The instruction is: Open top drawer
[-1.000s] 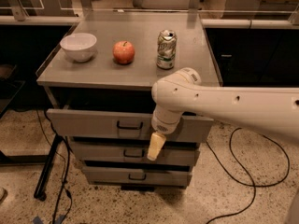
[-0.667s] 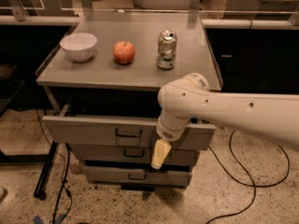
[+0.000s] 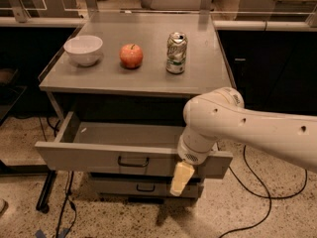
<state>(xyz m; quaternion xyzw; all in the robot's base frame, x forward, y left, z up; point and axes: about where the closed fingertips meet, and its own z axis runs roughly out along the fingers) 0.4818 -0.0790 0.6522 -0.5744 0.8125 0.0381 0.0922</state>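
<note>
The top drawer [image 3: 94, 157] of the grey metal cabinet stands pulled out toward me, its shallow grey tray [image 3: 129, 134] showing and bare. Its small dark handle [image 3: 132, 161] is at the centre of the front panel. My gripper [image 3: 181, 178] hangs in front of the drawer's right end, overlapping the panel's lower edge, to the right of the handle and apart from it. One pale yellow finger [image 3: 181, 177] shows, pointing down. A shorter drawer [image 3: 138, 186] sits shut below.
On the cabinet top [image 3: 148, 78] stand a white bowl [image 3: 83, 49], a red apple [image 3: 131, 55] and a drink can [image 3: 176, 52]. Dark cables [image 3: 247, 182] lie on the speckled floor at the right. A black stand leg [image 3: 47, 195] is at the left.
The top drawer has slid further out toward me, exposing its tray. My arm and gripper have moved back with it.
</note>
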